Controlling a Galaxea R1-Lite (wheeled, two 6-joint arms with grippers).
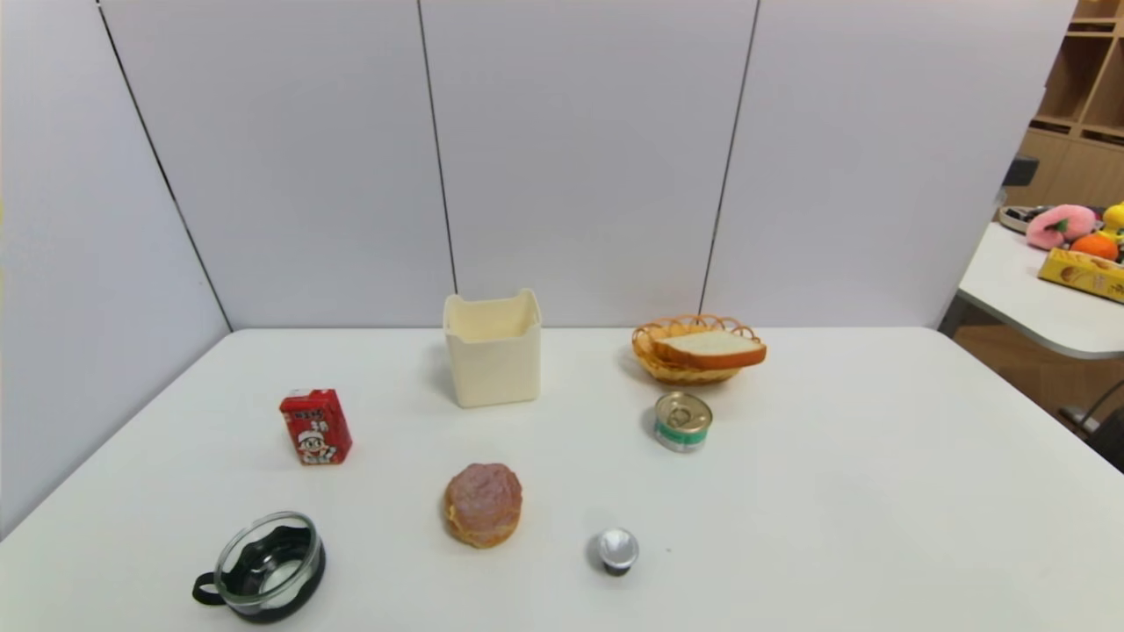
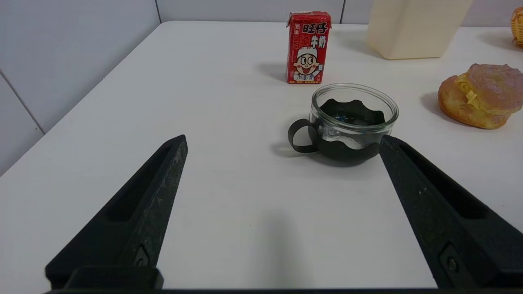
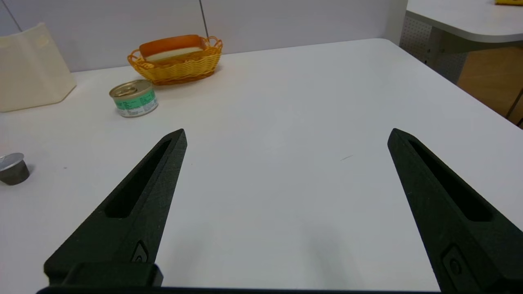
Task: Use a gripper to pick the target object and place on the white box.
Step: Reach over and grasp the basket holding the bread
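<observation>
- Head view, clock laid flat on the table (image 1: 843,491), twelve at the wall: at one o'clock, the slice of toast (image 1: 711,348), tilted in the wicker basket (image 1: 688,375) and jutting over its rim; at eleven, the white box (image 1: 496,367), upright, open-topped, with no bread in it.
- Also in the head view: at two o'clock, the can (image 1: 682,424); near five or six, the foil-topped capsule (image 1: 617,549); at seven, the bun (image 1: 483,505); at eight, the glass cup (image 1: 268,566); at nine to ten, the red carton (image 1: 318,427). Neither gripper in sight here.
- Seemingly still to do: the reach and the pick. Next, probably bring the nearer right arm towards one o'clock, close on the bread's edge without dragging the basket along, then lift high enough to clear the box's tall walls.
- Left wrist view: left gripper (image 2: 283,136) spread wide, gripping nothing, on the table's eight o'clock side, cup beyond. On the carton, readable: 旺仔牛奶, above a cartoon boy.
- Right wrist view: right gripper (image 3: 289,130) likewise wide and empty, towards four o'clock, toast and basket farther off. Green band on the can, print too small to read; no brand legible on the capsule.
</observation>
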